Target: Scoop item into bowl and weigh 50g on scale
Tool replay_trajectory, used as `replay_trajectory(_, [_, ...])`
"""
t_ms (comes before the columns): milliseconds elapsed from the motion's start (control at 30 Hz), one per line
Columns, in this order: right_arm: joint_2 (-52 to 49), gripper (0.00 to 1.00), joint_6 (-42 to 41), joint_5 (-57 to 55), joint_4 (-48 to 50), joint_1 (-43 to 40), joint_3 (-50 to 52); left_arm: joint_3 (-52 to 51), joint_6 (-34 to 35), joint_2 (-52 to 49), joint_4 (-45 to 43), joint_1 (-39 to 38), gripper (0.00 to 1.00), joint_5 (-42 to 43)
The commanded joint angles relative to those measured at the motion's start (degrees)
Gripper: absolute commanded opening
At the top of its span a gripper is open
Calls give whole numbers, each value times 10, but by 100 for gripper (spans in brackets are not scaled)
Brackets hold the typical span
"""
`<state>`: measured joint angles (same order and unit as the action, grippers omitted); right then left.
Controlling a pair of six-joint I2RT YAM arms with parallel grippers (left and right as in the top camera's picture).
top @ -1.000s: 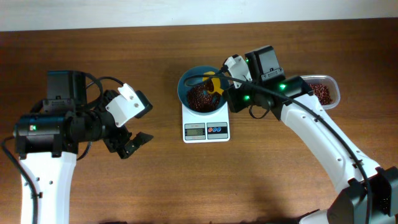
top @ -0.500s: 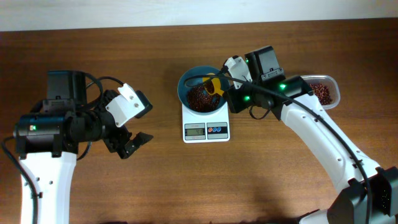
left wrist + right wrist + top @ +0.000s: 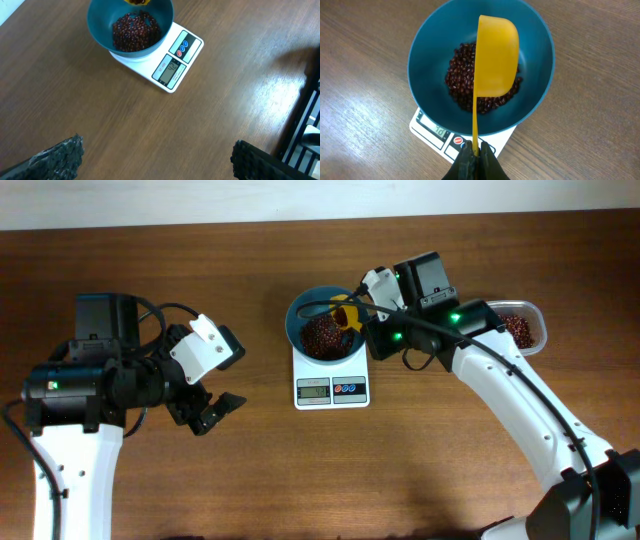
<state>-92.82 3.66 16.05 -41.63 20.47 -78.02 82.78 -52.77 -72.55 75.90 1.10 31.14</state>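
A teal-blue bowl (image 3: pixel 297 311) stands on a small white scale (image 3: pixel 331 389) at the table's middle. A heap of dark red-brown beans (image 3: pixel 322 337) lies in it. The bowl (image 3: pixel 427 55), beans (image 3: pixel 461 80) and scale (image 3: pixel 431 131) also show in the right wrist view, and the bowl (image 3: pixel 98 25), beans (image 3: pixel 135 31) and scale (image 3: pixel 176 62) in the left wrist view. My right gripper (image 3: pixel 474 151) is shut on the handle of a yellow scoop (image 3: pixel 495 55), held turned over above the beans. My left gripper (image 3: pixel 156 155) is open and empty over bare table, left of the scale.
A clear plastic tub (image 3: pixel 537 321) with more beans (image 3: pixel 515 328) stands at the far right, behind my right arm. A dark frame (image 3: pixel 305 120) shows at the right edge of the left wrist view.
The yellow scoop has tipped a little further over the bowl. The left arm has not moved.
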Motion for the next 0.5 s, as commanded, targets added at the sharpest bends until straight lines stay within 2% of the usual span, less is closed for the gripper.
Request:
replay_trajectory(0, [12, 4, 3, -2, -2, 5, -16, 4, -7, 1, 0, 3, 99, 10])
replay_trajectory(467, [10, 4, 3, -3, -3, 5, -17, 4, -7, 1, 1, 3, 99, 10])
